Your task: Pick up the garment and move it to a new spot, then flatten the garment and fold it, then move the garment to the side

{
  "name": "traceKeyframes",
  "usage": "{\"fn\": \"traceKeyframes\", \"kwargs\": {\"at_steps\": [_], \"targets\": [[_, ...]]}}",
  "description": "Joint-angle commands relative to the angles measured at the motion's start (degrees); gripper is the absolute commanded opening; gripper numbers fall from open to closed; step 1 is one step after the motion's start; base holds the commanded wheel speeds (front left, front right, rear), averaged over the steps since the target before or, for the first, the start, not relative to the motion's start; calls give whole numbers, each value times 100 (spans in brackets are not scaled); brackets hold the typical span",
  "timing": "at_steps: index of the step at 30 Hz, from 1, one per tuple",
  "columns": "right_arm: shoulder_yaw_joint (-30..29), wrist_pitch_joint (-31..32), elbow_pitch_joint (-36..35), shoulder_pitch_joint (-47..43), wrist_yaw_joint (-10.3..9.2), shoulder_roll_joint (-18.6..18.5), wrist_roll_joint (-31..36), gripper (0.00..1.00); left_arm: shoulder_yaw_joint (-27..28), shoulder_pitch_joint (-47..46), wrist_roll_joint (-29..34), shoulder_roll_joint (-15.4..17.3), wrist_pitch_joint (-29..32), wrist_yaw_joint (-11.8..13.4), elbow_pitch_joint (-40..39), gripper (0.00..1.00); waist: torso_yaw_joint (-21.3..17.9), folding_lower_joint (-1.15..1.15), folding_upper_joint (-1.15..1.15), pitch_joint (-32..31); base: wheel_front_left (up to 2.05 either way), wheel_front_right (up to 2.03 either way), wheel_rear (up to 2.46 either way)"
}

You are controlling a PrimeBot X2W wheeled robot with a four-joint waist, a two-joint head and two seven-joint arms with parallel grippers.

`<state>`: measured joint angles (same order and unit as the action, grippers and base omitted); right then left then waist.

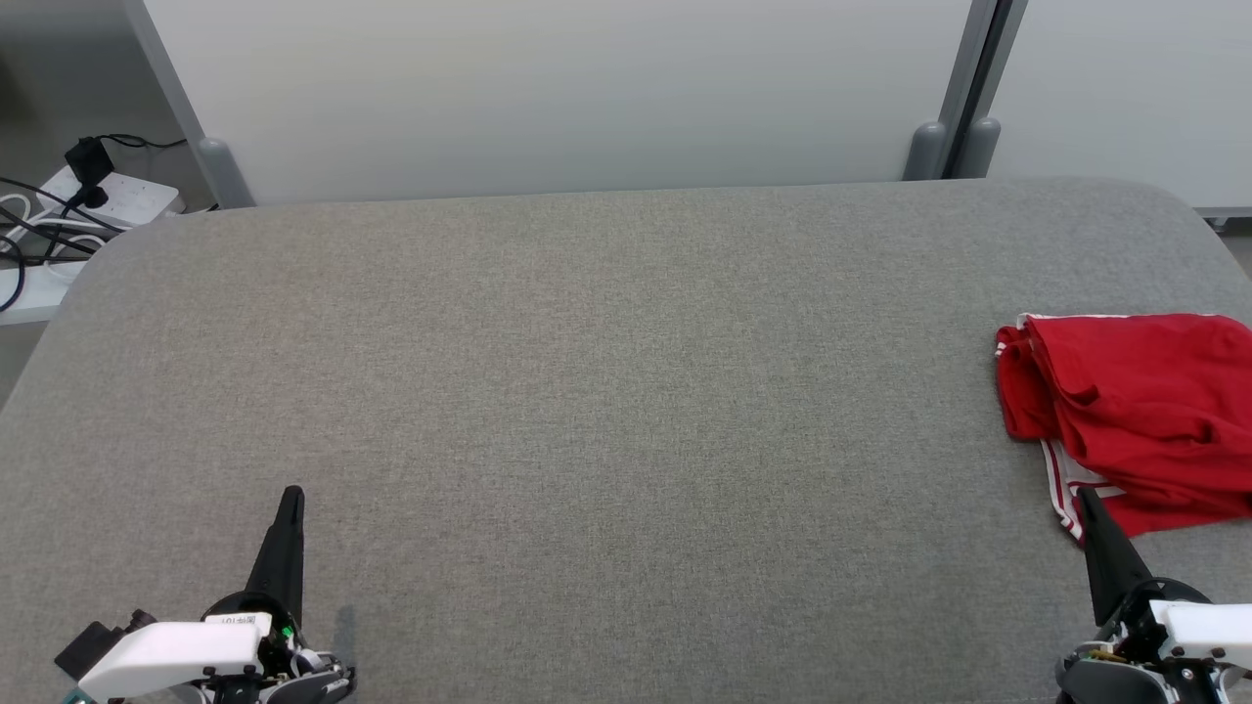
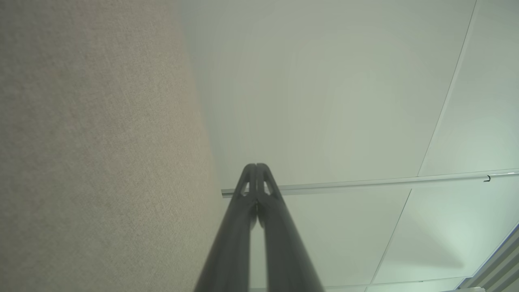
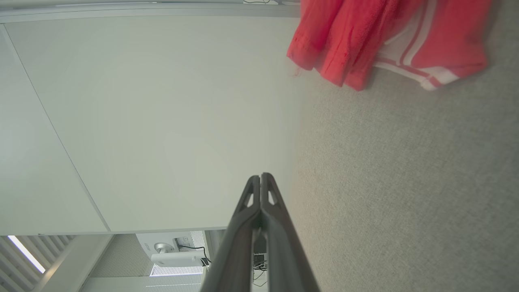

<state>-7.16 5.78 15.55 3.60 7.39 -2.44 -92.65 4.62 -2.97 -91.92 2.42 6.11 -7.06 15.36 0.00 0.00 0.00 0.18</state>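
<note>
**Garment Runs Off Frame; Small Print Unreadable**

In the head view the red garment (image 1: pixel 1135 411) is cut by the right edge of the frame, so its far side cannot be seen. The right gripper (image 1: pixel 1084 497) covers a bit of its lower striped hem. In the right wrist view the garment runs off the top edge. The grey table (image 1: pixel 587 391) is cut off at left, right and bottom. At upper left a power strip (image 1: pixel 122 191) and its cables leave the frame. The label (image 1: pixel 238 620) on the left gripper (image 1: pixel 291 495) is too small to read. Both wrist views blur their own fingers (image 2: pixel 231 251) toward the bottom edge.
</note>
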Motion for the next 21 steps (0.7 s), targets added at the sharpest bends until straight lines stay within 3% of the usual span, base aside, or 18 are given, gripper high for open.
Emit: {"fn": "traceKeyframes", "kwargs": {"at_steps": [1,21], "targets": [[87,52,-154,256,10,-63,30,0,190,-322,-25,45,37,-43,-132,0,0,0,0,0,0,0,0],[79,58,-154,257,10,-58,37,0,190,-322,-25,45,37,-43,-132,0,0,0,0,0,0,0,0]]}}
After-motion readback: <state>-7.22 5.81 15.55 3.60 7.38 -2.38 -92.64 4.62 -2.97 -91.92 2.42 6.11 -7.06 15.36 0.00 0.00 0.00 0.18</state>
